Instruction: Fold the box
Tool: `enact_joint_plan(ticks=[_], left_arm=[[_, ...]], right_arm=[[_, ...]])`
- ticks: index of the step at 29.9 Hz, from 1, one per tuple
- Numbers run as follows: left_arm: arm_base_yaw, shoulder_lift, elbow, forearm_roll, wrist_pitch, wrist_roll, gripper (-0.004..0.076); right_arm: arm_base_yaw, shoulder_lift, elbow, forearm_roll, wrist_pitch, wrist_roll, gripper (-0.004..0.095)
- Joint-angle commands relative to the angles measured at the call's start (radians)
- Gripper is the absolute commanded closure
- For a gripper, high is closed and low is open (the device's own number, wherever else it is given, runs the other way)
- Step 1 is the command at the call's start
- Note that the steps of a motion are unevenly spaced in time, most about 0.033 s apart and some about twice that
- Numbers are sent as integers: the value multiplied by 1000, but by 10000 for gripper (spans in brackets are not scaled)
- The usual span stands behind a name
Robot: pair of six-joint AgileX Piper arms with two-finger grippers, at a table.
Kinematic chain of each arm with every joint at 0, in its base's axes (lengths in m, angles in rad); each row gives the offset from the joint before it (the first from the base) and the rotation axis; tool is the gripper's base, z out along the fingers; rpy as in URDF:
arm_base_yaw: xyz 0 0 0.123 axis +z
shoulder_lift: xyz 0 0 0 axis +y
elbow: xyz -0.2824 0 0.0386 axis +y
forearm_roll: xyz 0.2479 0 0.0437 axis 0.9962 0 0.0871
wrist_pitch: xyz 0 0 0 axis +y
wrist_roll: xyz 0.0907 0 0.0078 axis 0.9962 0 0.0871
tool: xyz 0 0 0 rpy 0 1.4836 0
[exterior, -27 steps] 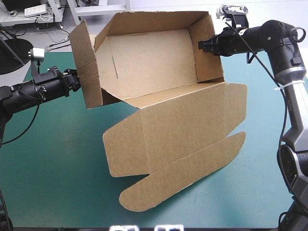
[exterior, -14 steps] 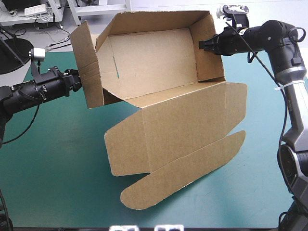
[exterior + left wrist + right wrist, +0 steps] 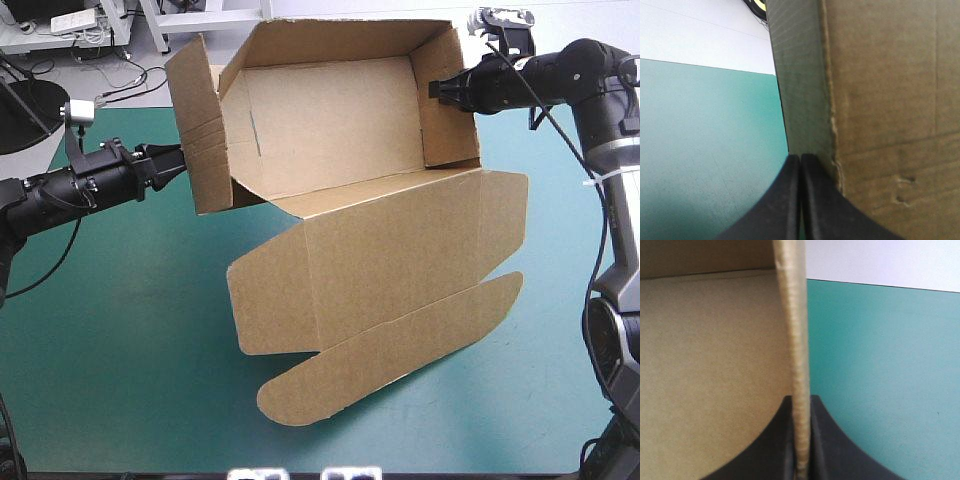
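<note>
Box: brown box (image 3: 340, 130) held up over the far half of the counter (image 3: 120, 330), open side tipped toward the near edge, gripped at the right end.
Left gripper: left gripper (image 3: 800, 157) shut empty, beside the outer flap (image 3: 195, 120) at the box's left end, with board right against the fingertips.
Right gripper: right gripper (image 3: 801, 400) clamped on the upright edge of the right end wall (image 3: 445, 100), with board plainly between the black fingers.
Done: back, front and end walls raised into a tray shape. Right end looks neat and square.
Left to do: left flap splayed outward from the tray, seemingly not tucked in. Probably the next fold.
Lid: lid (image 3: 380, 260) spread open toward the near edge, side ears out, rounded tongue (image 3: 390, 350) at its lowest end. Cannot tell whether it rests on the counter.
Stage: judged past halfway, with the tray formed and the last tuck pending.
</note>
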Motion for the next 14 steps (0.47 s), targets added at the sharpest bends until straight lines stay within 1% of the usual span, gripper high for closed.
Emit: enact_joint_plan(ticks=[1,5,14], left_arm=[[-10,-32,-34,-114,84,5,734],[-11,-32,-34,-150,96,5,734],[-11,-32,-34,-150,96,5,734]], right_arm=[[-5,-45,-28,35,-61,2,926],[-5,-38,-28,44,-58,6,926],[6,-14,-28,75,-51,8,926]])
